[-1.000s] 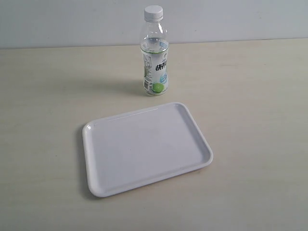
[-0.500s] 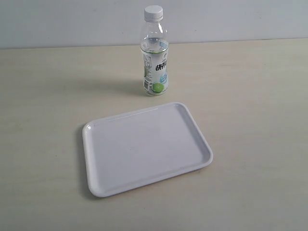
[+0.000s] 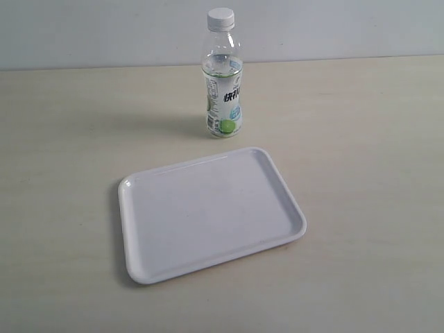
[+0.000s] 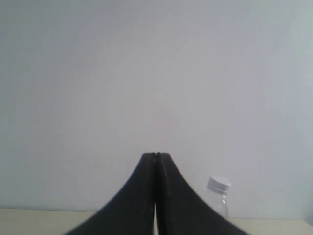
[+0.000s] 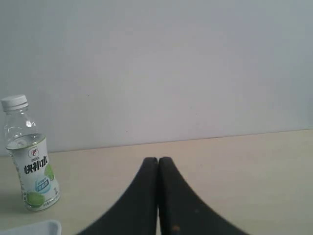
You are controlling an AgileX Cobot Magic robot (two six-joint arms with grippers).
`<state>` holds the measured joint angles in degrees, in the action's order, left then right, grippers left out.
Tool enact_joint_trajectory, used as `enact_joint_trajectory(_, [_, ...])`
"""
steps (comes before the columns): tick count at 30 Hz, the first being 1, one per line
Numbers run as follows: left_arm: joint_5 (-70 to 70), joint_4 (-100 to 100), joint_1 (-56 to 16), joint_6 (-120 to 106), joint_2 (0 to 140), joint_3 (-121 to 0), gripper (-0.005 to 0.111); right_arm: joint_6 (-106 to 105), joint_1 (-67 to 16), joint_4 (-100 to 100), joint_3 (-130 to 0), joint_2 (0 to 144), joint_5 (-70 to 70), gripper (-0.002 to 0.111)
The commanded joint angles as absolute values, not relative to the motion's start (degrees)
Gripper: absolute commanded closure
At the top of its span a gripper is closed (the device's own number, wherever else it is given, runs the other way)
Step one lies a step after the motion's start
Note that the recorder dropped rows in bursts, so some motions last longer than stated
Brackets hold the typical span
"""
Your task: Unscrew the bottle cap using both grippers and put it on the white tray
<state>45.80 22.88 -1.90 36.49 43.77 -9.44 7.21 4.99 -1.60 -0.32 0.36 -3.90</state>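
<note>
Bottle [image 3: 223,90] stands upright on your pale wooden table [image 3: 361,139], toward its far side near the grey wall [image 3: 104,31], with the bottle cap [image 3: 220,18] sitting on its neck. It is partly filled with clear liquid, and its white-and-green label faces the exterior camera. The white tray [image 3: 208,211] lies flat on the table just in front of the bottle, apart from it, turned a little so that its long sides run at a slant to the table's back edge. Your left gripper [image 4: 155,155] has its two black fingers pressed together, the tips meeting along a thin seam with nothing between them. Its wrist camera looks level across the table toward the wall, and the capped top of the bottle shows to one side of the fingers, well beyond them. Your right gripper [image 5: 158,159] is pressed together in the same way, fingertip against fingertip, pinching nothing. Its view is level too, aimed at the wall, and it shows the whole bottle standing well apart from the fingers, with a corner of the tray near its base. Both arms hold their grippers about horizontal, touching neither bottle nor tray.
</note>
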Motion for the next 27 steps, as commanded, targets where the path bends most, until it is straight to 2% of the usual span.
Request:
enact_joint_trajectory(1, [52.0,36.1,-2.2,38.6,57.0,-16.8,0.107,7.4,5.4,-1.6,0.0,0.0,-3.6,0.108])
enact_joint_trajectory(5, [54.0,38.6,-2.2,38.3,65.9,-21.1,0.107,7.4,5.4,-1.6,0.0,0.0,-3.6,0.108])
enact_joint_trajectory(11, [66.3,37.3,-2.2,29.2,77.7,-22.4,0.107,7.4,5.4,-1.6,0.0,0.0,-3.6,0.108])
enact_joint_trajectory(21, [61.6,47.8,-2.2,24.5,91.9,-34.6,0.107,7.4,5.4,-1.6,0.0,0.0,-3.6,0.108])
enact_joint_trajectory(27, [68.2,50.1,-2.3,20.8,98.5,-38.5,0.107,7.4,5.4,-1.6,0.0,0.0,-3.6,0.108])
